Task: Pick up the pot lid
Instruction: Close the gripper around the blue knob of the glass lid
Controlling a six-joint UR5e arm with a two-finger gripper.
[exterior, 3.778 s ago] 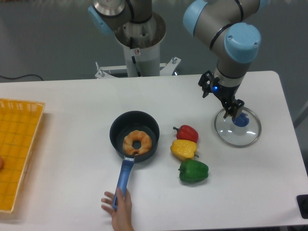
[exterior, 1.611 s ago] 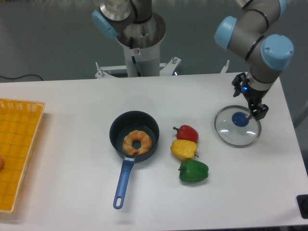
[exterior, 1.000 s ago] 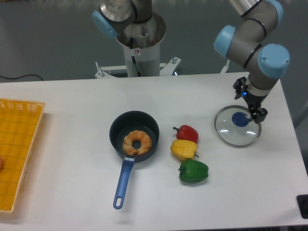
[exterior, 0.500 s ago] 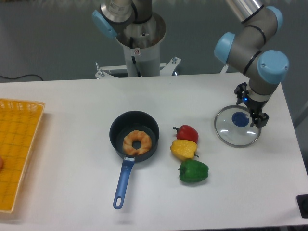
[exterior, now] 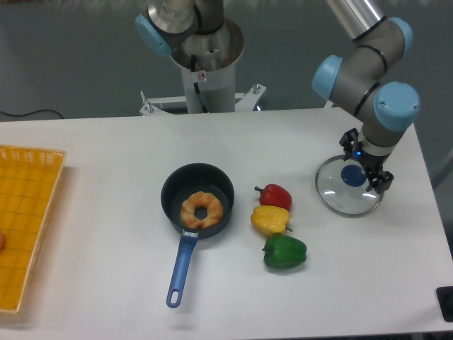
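Clearly open tool (exterior: 365, 166) over lid (exterior: 342, 199)

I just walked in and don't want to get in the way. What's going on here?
The robot's gripper is open over the clear pot lid, its fingers apart near the blue knob. It seems to be lining up to pick up the lid, but has no grip on it yet. The black pan, with a brown ring-shaped item in it, is not being handled.
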